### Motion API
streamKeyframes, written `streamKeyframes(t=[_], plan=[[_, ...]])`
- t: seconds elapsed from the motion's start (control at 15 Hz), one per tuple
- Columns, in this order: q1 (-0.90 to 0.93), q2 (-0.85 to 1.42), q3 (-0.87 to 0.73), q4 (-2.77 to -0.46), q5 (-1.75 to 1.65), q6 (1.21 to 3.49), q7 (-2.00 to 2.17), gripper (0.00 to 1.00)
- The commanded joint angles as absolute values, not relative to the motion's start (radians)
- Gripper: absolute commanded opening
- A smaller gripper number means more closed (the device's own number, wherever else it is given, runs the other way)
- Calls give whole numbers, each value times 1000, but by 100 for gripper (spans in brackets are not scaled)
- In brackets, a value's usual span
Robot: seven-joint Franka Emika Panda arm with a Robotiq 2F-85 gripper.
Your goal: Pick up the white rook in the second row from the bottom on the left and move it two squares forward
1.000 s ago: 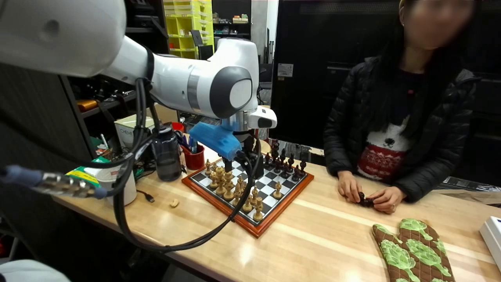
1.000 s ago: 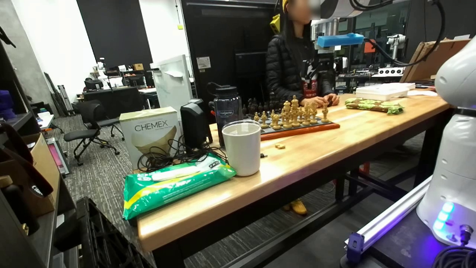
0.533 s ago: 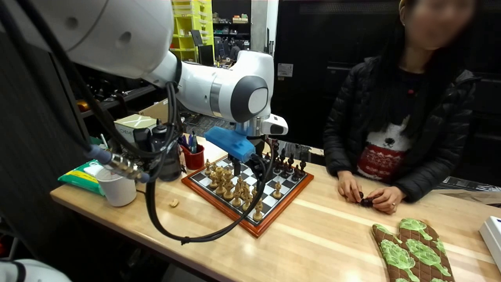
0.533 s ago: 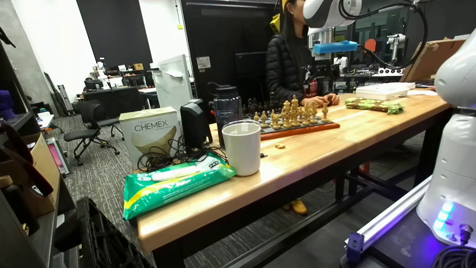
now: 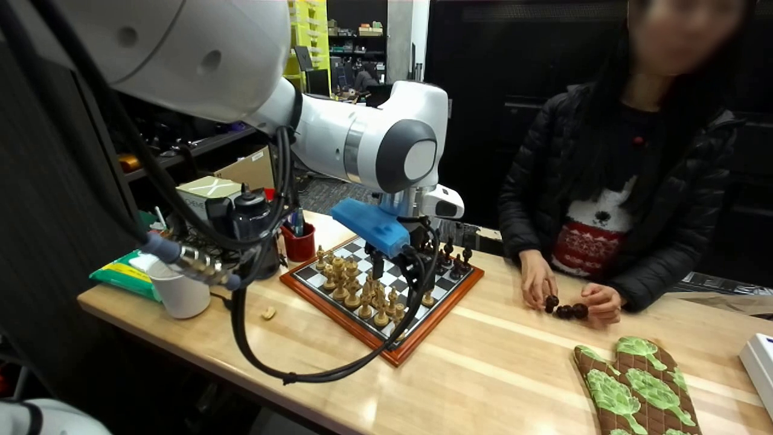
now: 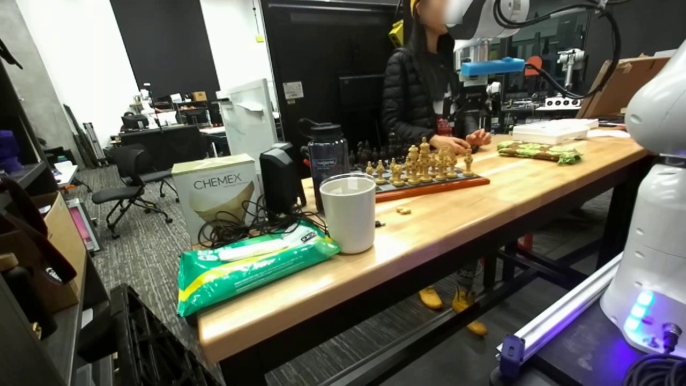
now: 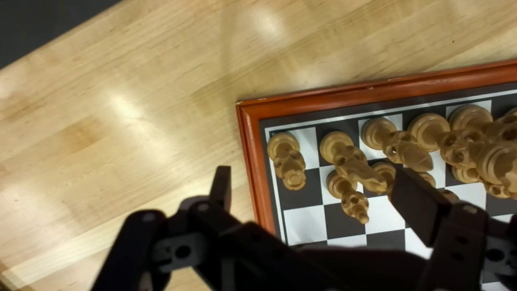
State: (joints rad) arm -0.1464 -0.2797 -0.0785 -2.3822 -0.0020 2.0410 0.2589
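Observation:
The white rook (image 7: 287,161), a tan carved piece with a round crown, stands upright at the board's near corner in the wrist view. In an exterior view its top (image 5: 399,312) shows behind a cable. The chessboard rim (image 7: 252,153) is reddish-brown. The dark square (image 7: 301,198) and pale square (image 7: 305,224) in front of the rook hold no piece. My gripper (image 7: 317,178) is open wide and empty above the board corner. One finger is over the table outside the rim; the other is over pieces. The gripper shows raised in both exterior views (image 5: 395,272) (image 6: 466,110).
A tan knight (image 7: 355,165) and pawn (image 7: 354,202) stand beside the rook. A bottle (image 6: 328,155), white mug (image 6: 349,220) and red cup (image 5: 300,244) stand at the board's side. A person's hands (image 5: 539,284) handle dark pieces. An oven mitt (image 5: 643,386) lies on the table.
The arm has moved right across the board in an exterior view and sits slightly lower than one second ago. The person's hands have parted over the dark pieces.

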Motion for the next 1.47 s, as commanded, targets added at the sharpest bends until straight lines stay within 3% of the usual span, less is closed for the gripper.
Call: streamKeyframes(t=[0.0,1.4], plan=[[-152,-288,-88,-2383,-7,2028,250,100],[-115,-61,-96,-2258,110,2168,137,100]])
